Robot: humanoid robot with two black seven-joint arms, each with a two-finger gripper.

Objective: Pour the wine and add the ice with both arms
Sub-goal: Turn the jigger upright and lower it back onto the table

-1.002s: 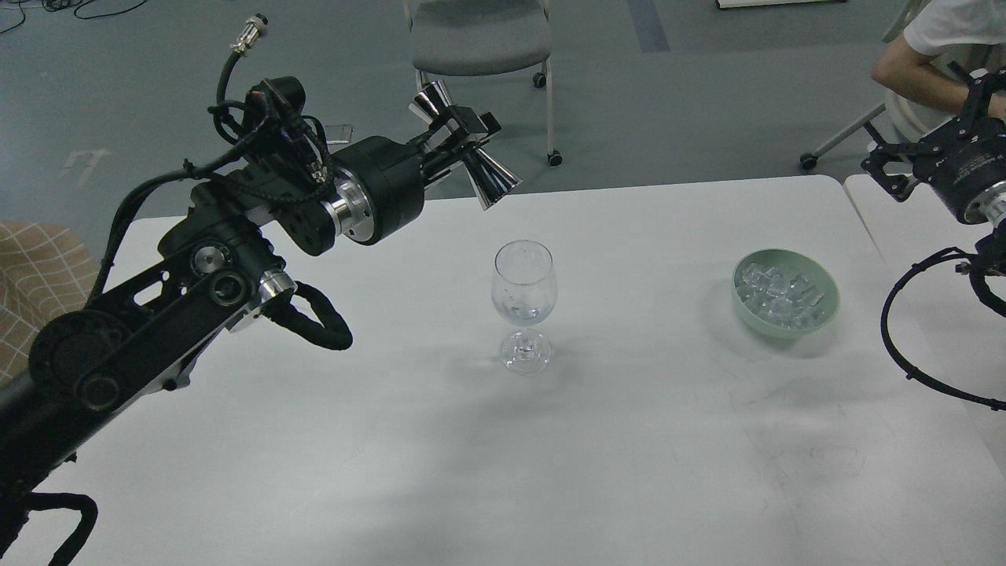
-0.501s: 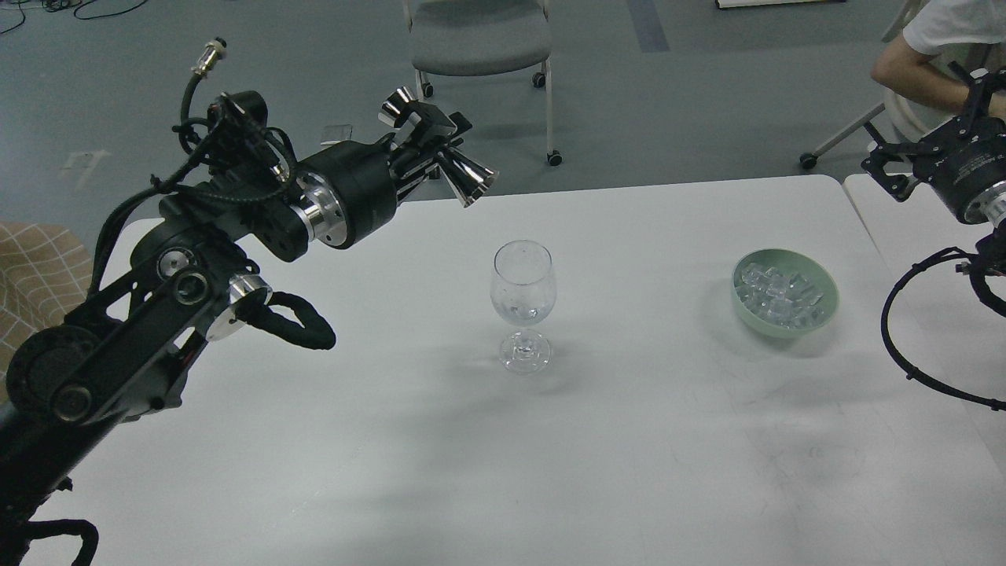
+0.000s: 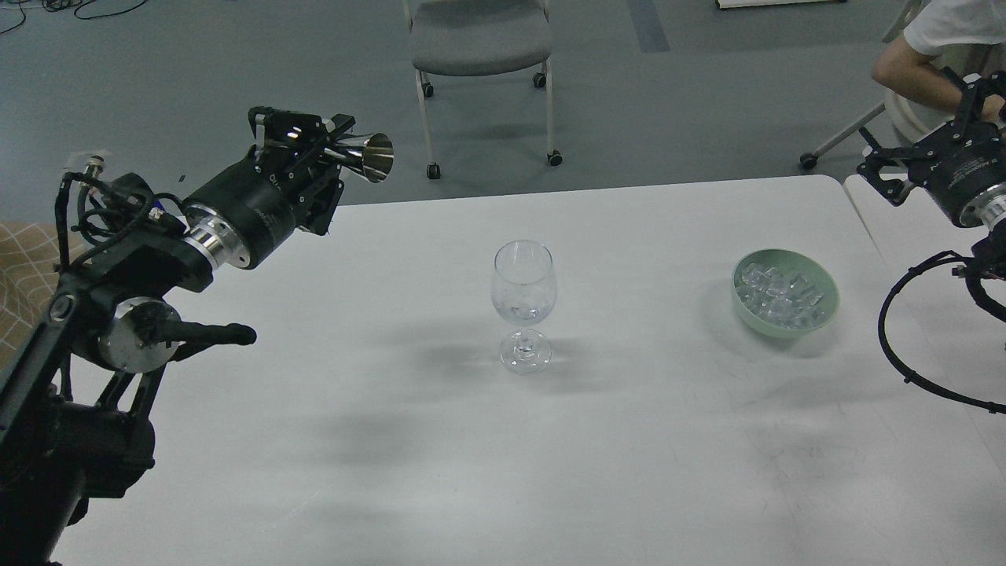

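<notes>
A clear wine glass (image 3: 523,292) stands upright mid-table, with a little colourless wine (image 3: 523,314) low in its bowl. My left gripper (image 3: 326,149) hangs over the table's far left edge, well left of the glass, shut on a silver double-cone jigger (image 3: 368,156). The jigger lies roughly level with its open mouth facing right. The ice (image 3: 780,294) is a heap of small clear cubes in a pale green bowl (image 3: 788,331) to the right of the glass. My right gripper (image 3: 918,135) is high at the far right, beyond the bowl, open and holding nothing.
A second white table (image 3: 904,228) butts against the right side. Beyond the far edge are a grey wheeled chair (image 3: 479,35) and a seated person (image 3: 935,39) at the top right. The right arm's black cable (image 3: 892,330) loops over the right edge.
My left arm has swung left and back from above the glass, carrying the jigger. The jigger turned from mouth tilted down to roughly level. The right arm barely shifted.
</notes>
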